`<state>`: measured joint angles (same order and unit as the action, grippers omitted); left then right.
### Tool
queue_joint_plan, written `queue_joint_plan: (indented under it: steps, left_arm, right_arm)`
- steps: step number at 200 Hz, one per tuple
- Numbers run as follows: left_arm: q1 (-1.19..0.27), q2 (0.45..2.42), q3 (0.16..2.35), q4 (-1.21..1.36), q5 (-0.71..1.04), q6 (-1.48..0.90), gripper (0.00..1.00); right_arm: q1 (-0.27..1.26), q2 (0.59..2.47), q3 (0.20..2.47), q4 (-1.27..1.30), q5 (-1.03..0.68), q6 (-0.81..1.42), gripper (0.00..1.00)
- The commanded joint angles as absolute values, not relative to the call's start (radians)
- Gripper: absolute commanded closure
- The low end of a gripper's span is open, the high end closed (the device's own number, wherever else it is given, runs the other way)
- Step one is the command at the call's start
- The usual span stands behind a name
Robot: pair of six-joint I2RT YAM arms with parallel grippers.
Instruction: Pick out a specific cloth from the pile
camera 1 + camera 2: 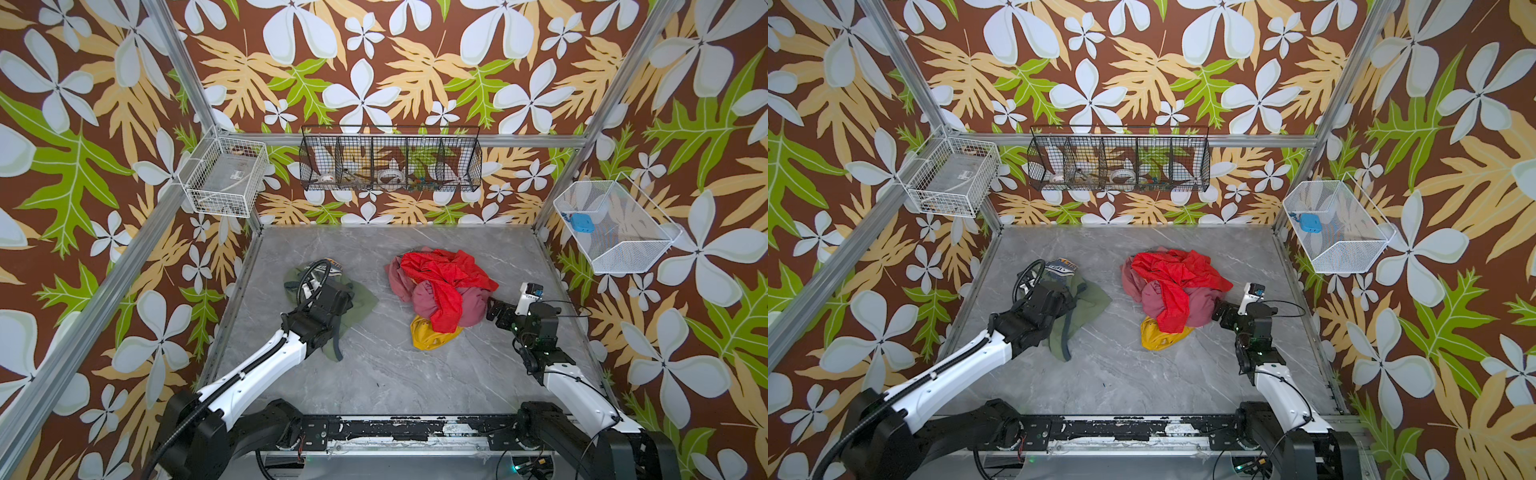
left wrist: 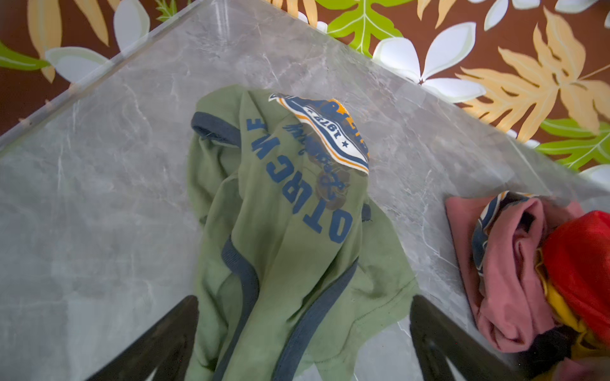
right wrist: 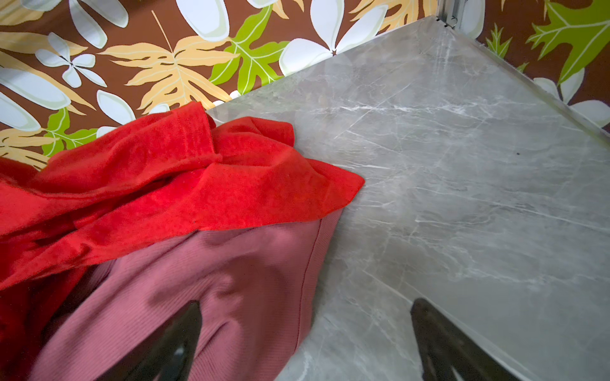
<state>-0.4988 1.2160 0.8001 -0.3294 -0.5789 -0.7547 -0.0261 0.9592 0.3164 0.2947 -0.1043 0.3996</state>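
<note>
Lower left gripper [image 2: 303,300], spread wide and empty, onto green cloth [image 2: 280,231] and grip it; leave right gripper [image 3: 305,303], also spread, beside pile [image 1: 440,286].

Cloth [image 2: 287,231]: olive green, grey-blue trim, navy block letters, navy-white-orange graphic patch.
Pile [image 1: 440,286]: bright red, dusty pink-maroon, mustard yellow.
Worktop [image 1: 374,374]: grey marble pattern, pale veins.
Walls [image 1: 104,166]: brown ground, white flowers, lime-green and tan leaves.
</note>
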Motion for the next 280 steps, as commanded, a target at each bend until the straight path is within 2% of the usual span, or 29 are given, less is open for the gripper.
queue_joint_plan:
  steps: [1, 107, 159, 192, 211, 243, 248, 280]
  left_arm:
    - [-0.459, 1.309, 0.832, -0.300, -0.485, -0.643, 0.00]
    - [-0.452, 1.570, 0.839, -0.213, -0.430, -0.629, 0.00]
    - [-0.443, 1.761, 0.902, -0.239, -0.396, -0.599, 0.01]
    - [-0.443, 1.780, 0.863, -0.197, -0.307, -0.570, 0.23]
    - [-0.436, 1.741, 0.820, -0.164, -0.295, -0.575, 0.59]
    - [-0.418, 1.646, 0.794, -0.145, -0.308, -0.569, 0.97]
    - [-0.417, 1.631, 0.798, -0.151, -0.316, -0.562, 1.00]
    - [-0.417, 1.522, 0.842, -0.182, -0.358, -0.509, 1.00]
  right_arm:
    - [-0.025, 0.946, 0.318, 0.303, -0.103, 0.388, 0.02]
    - [-0.025, 0.914, 0.335, 0.234, -0.076, 0.362, 0.01]
    - [-0.025, 0.875, 0.331, 0.212, -0.055, 0.347, 0.01]
    - [-0.025, 0.867, 0.334, 0.209, -0.048, 0.344, 0.01]
    - [-0.025, 0.872, 0.337, 0.216, -0.052, 0.348, 0.01]
    - [-0.025, 0.881, 0.341, 0.222, -0.060, 0.353, 0.01]
    - [-0.025, 0.881, 0.341, 0.222, -0.060, 0.354, 0.01]
    - [-0.025, 0.881, 0.339, 0.225, -0.062, 0.358, 0.01]
